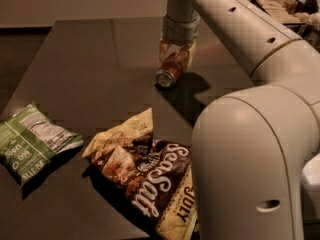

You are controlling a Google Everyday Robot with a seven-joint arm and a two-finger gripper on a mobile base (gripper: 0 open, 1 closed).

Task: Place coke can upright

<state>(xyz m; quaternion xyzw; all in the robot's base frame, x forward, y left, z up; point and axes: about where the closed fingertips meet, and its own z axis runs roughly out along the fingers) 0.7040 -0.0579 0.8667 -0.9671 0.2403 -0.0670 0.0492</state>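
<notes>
End effector [176, 61] closes around coke can [168, 74], lying on its side on counter [90, 59]. Green bag [30, 146] & brown bag [145, 184] sit nearer front.

Jaws around coke can [169, 71], behind bags [145, 179]

A dark brown glossy desk [90, 64] fills most of the frame; the pincer [175, 59] hangs over its upper middle. A crinkled green and white chip bag [30, 146] lies flat at the left edge. Right beside it, at lower centre, lies a crumpled brown and tan foil chip bag lettered "Sea Salt" [145, 184]. A pale wall [75, 4] runs along the top.
</notes>
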